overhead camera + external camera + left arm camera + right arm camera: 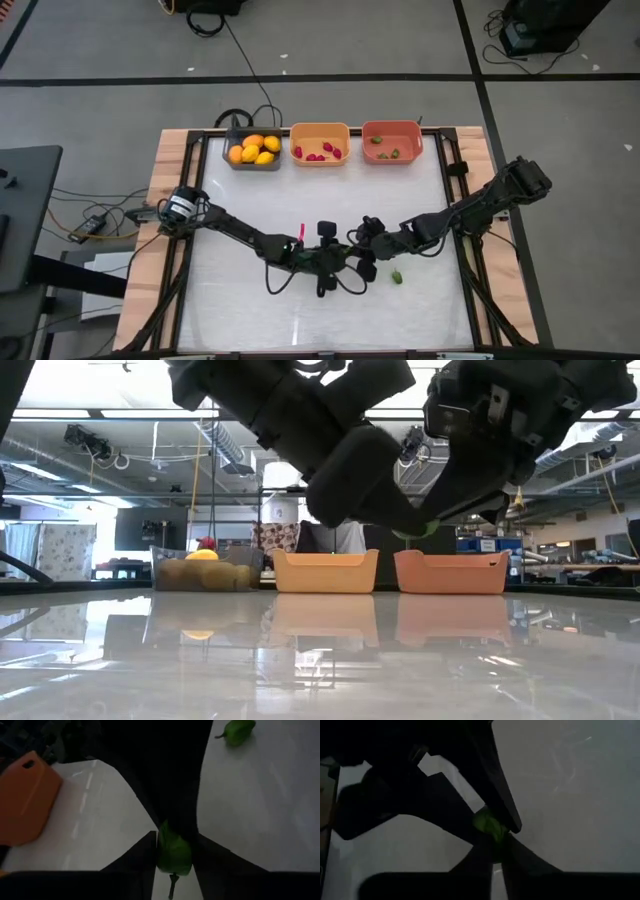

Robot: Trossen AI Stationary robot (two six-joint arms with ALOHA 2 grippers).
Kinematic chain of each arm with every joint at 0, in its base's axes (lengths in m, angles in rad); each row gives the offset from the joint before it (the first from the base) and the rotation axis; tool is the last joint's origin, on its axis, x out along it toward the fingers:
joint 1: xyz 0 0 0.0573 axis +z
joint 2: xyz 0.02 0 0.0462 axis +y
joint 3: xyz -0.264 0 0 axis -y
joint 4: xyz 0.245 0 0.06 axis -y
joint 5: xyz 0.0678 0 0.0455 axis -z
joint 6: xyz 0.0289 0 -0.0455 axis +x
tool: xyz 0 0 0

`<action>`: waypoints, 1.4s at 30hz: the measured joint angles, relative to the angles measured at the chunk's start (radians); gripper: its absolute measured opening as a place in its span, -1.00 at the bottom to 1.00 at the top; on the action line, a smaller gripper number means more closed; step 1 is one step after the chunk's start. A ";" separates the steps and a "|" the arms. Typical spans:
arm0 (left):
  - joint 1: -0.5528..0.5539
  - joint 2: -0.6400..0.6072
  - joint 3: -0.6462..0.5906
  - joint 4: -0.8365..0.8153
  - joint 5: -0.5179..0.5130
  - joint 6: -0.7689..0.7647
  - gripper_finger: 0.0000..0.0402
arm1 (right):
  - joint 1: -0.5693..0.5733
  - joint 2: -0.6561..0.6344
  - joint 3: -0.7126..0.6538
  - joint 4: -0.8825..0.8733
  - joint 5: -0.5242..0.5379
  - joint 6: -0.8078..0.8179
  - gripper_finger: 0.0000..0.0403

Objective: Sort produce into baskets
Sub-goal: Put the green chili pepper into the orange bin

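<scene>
near the counter's (250, 310) middle both grippers meet on one small green pepper (173, 852). left gripper (340, 258) is opening to release it and right gripper (364, 252) clenches it. it looks light, smooth and a little soft; its waist seems best. another green pepper (397, 277) lies at four o'clock.

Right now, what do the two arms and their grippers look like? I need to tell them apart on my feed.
Both arms are dark, near-black, jointed links ending in two flat, tapering dark fingers. The left arm has a round base joint with a pale silver end cap; a dark cable loops below the left gripper. A small magenta mark sits on its forearm. The right arm is plain black, blocky at its shoulder, ending in the right gripper.
</scene>
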 joint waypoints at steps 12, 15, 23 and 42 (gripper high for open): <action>0.005 -0.001 0.000 -0.030 0.072 -0.050 0.18 | -0.041 -0.037 -0.001 -0.186 0.078 -0.025 -0.93; 0.002 -0.001 -0.008 -0.045 0.077 -0.071 0.19 | -0.063 -0.075 -0.001 -0.276 0.124 -0.022 -0.93; 0.023 -0.061 -0.008 -0.141 0.065 -0.098 0.19 | -0.129 -0.203 0.000 -0.480 0.197 -0.031 -0.93; 0.151 -0.378 -0.335 0.007 0.115 -0.234 0.07 | -0.255 -0.278 0.000 -0.472 0.182 -0.181 -0.93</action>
